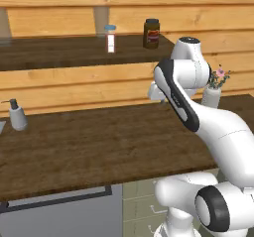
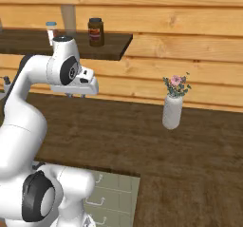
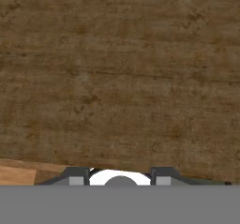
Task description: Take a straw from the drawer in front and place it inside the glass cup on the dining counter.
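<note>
Up close, the dark wood worktop point(image 1: 89, 137) spreads wide below the wall shelf point(image 1: 59, 50). Sage drawers point(image 2: 111, 195) sit shut under its edge. The vase point(image 2: 172, 109) stands right. The tool point(image 2: 76, 94) is spread; it hangs above bare wood.

Vase point(image 1: 212, 96): lower part hidden behind the arm's upper link in left base view, flowers and most of the body showing. Gripper point(image 2: 76, 95): fingers held apart in hand view, with an open gap. Soap dispenser point(image 1: 17, 115): a sliver of something left of it, cut by the frame edge. Labels on white bottle point(image 1: 110, 38) and dark jar point(image 1: 152, 33) unreadable. Drawer fronts point(image 2: 107, 197) below the vase partly blocked by robot base.
</note>
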Available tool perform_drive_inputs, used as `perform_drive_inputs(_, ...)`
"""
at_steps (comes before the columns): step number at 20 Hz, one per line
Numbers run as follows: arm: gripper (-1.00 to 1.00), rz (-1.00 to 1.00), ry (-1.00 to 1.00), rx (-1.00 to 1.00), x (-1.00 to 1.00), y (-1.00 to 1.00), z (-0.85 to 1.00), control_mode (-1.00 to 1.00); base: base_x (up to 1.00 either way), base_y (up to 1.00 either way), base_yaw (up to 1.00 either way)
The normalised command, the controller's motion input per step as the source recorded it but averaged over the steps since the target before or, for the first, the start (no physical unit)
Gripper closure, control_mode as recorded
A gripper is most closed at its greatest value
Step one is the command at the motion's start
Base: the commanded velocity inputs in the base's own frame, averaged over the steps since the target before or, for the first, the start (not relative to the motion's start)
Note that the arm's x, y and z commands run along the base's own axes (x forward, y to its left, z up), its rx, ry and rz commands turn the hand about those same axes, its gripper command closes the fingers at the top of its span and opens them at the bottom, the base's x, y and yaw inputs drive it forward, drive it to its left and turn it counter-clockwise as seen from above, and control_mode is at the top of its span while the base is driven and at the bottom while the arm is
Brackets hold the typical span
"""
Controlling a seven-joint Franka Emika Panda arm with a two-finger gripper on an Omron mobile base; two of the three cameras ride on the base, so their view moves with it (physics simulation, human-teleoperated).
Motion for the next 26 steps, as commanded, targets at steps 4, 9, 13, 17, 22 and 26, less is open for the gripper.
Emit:
perform_drive_inputs(4,-1.00,0.00,0.00,0.00,0.00,0.00,0.00,1.00,-0.06,0.00,0.00)
perform_drive_inputs(9,-1.00,0.00,0.00,0.00,0.00,0.00,0.00,1.00,-0.90,0.20,0.00)
perform_drive_inputs(13,-1.00,0.00,0.00,0.00,0.00,0.00,0.00,1.00,-0.64,0.53,-0.04)
perform_drive_inputs(17,-1.00,0.00,0.00,0.00,0.00,0.00,0.00,1.00,-0.06,0.90,-0.46)
perform_drive_inputs(22,-1.00,0.00,0.00,0.00,0.00,0.00,0.00,1.00,0.00,0.69,-0.68)
perform_drive_inputs(26,-1.00,0.00,0.00,0.00,0.00,0.00,0.00,1.00,0.00,0.65,-0.69)
